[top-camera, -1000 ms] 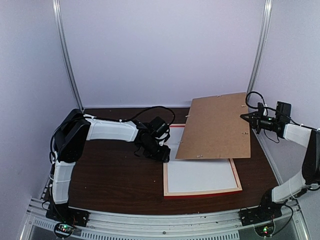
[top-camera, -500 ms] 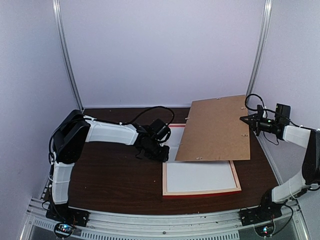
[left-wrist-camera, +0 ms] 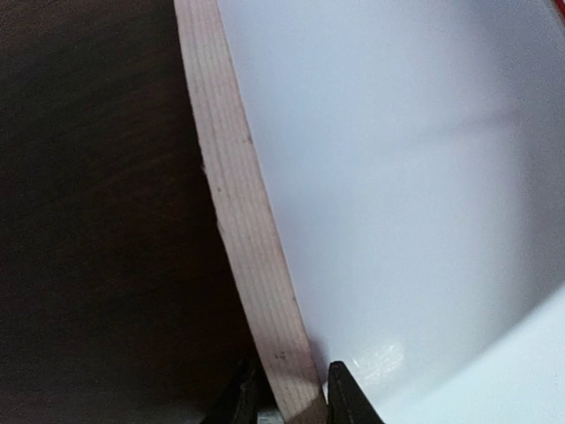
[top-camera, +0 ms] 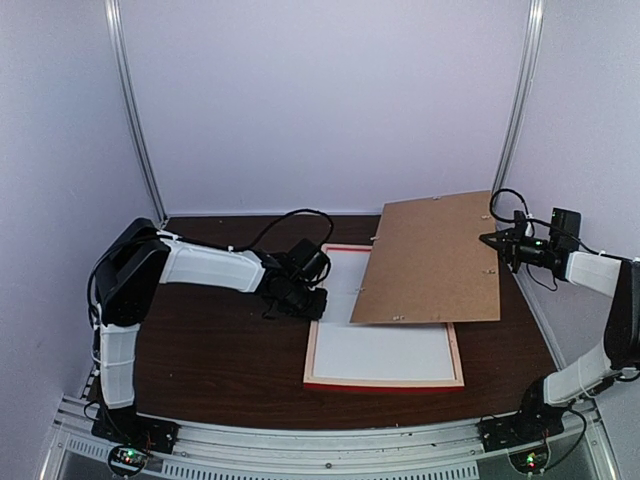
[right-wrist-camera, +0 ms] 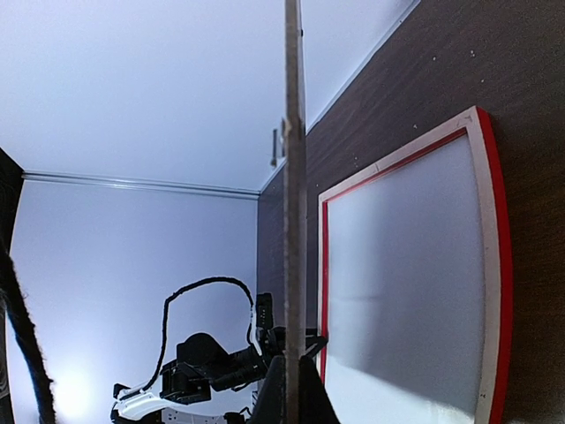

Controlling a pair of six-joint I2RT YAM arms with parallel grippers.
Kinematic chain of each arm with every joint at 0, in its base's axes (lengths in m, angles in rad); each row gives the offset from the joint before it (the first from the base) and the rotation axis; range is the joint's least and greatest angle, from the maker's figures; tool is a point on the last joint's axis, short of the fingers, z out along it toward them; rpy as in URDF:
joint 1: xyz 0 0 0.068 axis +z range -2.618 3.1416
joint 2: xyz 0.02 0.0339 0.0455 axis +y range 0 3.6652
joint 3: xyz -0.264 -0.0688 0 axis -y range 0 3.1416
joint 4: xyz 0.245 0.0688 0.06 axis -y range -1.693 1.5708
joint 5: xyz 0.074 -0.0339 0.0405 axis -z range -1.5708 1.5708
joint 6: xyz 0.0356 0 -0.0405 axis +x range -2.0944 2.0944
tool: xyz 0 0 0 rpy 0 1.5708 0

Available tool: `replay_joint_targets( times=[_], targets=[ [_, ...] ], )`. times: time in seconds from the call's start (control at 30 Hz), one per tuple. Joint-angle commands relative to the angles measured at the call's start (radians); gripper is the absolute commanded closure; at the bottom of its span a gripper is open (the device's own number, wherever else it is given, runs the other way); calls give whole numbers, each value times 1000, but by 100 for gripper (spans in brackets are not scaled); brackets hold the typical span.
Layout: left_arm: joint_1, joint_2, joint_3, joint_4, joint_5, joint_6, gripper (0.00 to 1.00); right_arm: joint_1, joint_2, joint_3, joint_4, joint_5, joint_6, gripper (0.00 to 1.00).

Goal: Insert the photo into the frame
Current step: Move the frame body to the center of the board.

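Nearest the arm bases, the frame [top-camera: 380, 383] lies flat on the dark surface [top-camera: 220, 370], pale back upward and its red outer edge facing the bases. A plain white sheet [top-camera: 385, 350] fills its opening. The photo itself cannot be identified in any view, and whether the white sheet is its reverse side cannot be told.

At the frame's left rail, the left pincer [top-camera: 312, 303] now has a finger on each side of the bare wooden strip, which the wrist view shows pinched between the tips. A second ago the jaws stood wider beside that rail. Since then they have drawn in, and the whole frame has shifted leftward across the surface, its near corners now lying further left than before.

Beyond, the brown backing board [top-camera: 430, 260] is held tilted up over the frame's far right part. The right pincer [top-camera: 490, 238] is clamped shut on its right edge, unchanged over the interval.

Assessment: the frame is being repositioned with its back open. The opening is accessible, but insertion of the photo is not yet evidenced.
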Motion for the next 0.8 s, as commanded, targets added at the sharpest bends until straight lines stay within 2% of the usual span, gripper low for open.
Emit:
replay_joint_targets(
  times=[0.0, 0.53, 0.77],
  targets=[
    [56, -24, -76, -56, -81, -17, 73, -5, -22, 5, 45, -41, -6, 100],
    [125, -202, -289, -4, -125, -85, 80, 80, 2, 26, 14, -20, -45, 100],
    [124, -286, -410, 68, -36, -168, 80, 164, 28, 36, 12, 1, -56, 100]
  ],
)
